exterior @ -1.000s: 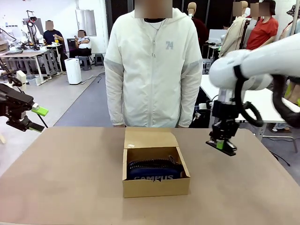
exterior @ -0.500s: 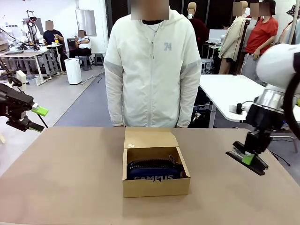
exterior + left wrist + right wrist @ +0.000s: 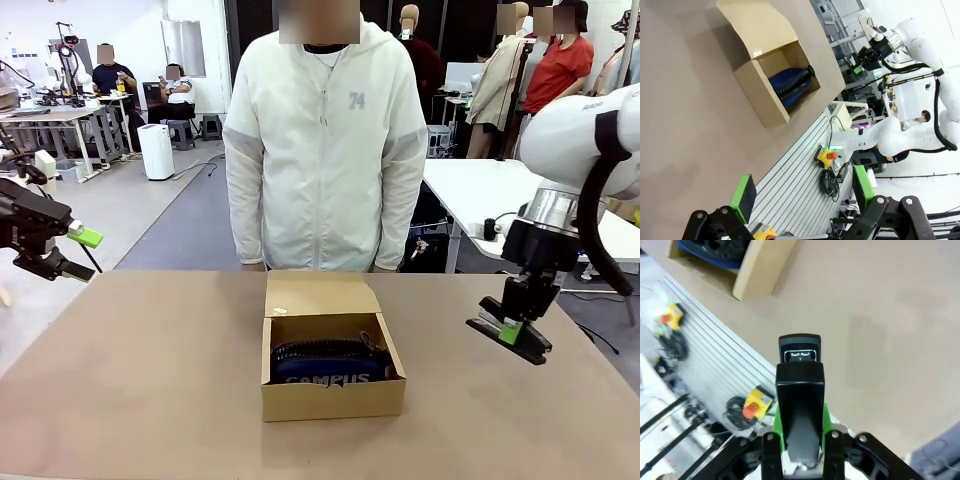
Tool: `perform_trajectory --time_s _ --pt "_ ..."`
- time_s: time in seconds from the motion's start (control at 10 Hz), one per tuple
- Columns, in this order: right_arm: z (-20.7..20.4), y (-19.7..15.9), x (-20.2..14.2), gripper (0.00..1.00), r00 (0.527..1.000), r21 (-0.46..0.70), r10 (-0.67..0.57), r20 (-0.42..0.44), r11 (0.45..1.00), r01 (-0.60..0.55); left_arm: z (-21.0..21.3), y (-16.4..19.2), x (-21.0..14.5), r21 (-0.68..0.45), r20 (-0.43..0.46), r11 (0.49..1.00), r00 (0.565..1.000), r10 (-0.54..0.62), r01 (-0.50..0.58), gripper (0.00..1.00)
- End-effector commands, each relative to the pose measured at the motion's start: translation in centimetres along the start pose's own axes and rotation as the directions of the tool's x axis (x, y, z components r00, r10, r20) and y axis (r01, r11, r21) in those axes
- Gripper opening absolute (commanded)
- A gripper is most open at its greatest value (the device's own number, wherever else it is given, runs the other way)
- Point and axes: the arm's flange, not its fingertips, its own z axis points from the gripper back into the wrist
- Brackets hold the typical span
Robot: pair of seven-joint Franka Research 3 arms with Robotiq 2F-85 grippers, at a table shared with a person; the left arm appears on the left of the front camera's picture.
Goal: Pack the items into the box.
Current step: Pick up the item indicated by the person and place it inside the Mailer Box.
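Brown tabletop (image 3: 150, 400), with a person (image 3: 325, 140) in a white jacket standing at its far edge. The cardboard box (image 3: 333, 395) sits mid-table, nearer the near edge, with its lid flap open and tipped back toward the person. The navy pouch (image 3: 330, 362) lies inside, its "CAMPUS" print facing the near edge. Above the right side of the tabletop, well apart from the box, the right gripper (image 3: 512, 330) is clamped on the black stapler (image 3: 800, 390), held clear of the surface. The left gripper (image 3: 70, 250) hangs beyond the left edge, jaws spread wide and holding nothing.
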Motion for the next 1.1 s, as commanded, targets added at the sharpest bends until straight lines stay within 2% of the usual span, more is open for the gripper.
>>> perform_trajectory --time_s 0.0,0.2,0.3,0.4,0.5,0.6,0.7,0.8,1.0 --pt "1.1 3.3 4.3 0.00 0.980 -0.148 0.200 0.010 0.969 -0.196 0.3 0.0 -0.1 -0.004 -0.008 1.000 1.000 -0.013 0.013 1.00" --pt "0.3 8.7 11.5 0.00 0.882 -0.239 0.464 -0.084 0.849 -0.470 0.3 0.0 -0.1 -0.004 -0.008 1.000 1.000 -0.013 0.013 1.00" --pt "-0.4 11.4 14.2 0.00 0.812 -0.263 0.569 -0.133 0.769 -0.582 0.3 0.0 -0.1 -0.004 -0.008 1.000 1.000 -0.013 0.013 1.00" --pt "-1.6 14.6 16.6 0.00 0.712 -0.225 0.679 -0.180 0.676 -0.702 0.3 0.0 -0.1 -0.004 -0.008 1.000 1.000 -0.013 0.013 1.00" --pt "-3.3 18.0 18.8 0.00 0.605 -0.258 0.758 -0.245 0.550 -0.794 0.3 0.0 -0.1 -0.004 -0.008 1.000 1.000 -0.013 0.013 1.00" --pt "-5.1 20.2 20.1 0.00 0.482 -0.244 0.825 -0.296 0.423 -0.873 0.3 0.0 -0.1 -0.004 -0.008 1.000 1.000 -0.013 0.013 1.00" --pt "-6.9 21.6 21.0 0.00 0.418 -0.234 0.851 -0.318 0.357 -0.905 0.3 0.0 -0.1 -0.004 -0.008 1.000 1.000 -0.013 0.013 1.00" --pt "-8.6 22.1 21.8 0.00 0.374 -0.202 0.853 -0.363 0.319 -0.926 0.3 0.0 -0.1 -0.004 -0.008 1.000 1.000 -0.013 0.013 1.00" --pt "-11.2 21.7 22.5 0.00 0.328 -0.283 0.854 -0.403 0.224 -0.933 0.3 0.0 -0.1 -0.004 -0.008 1.000 1.000 -0.013 0.013 1.00"
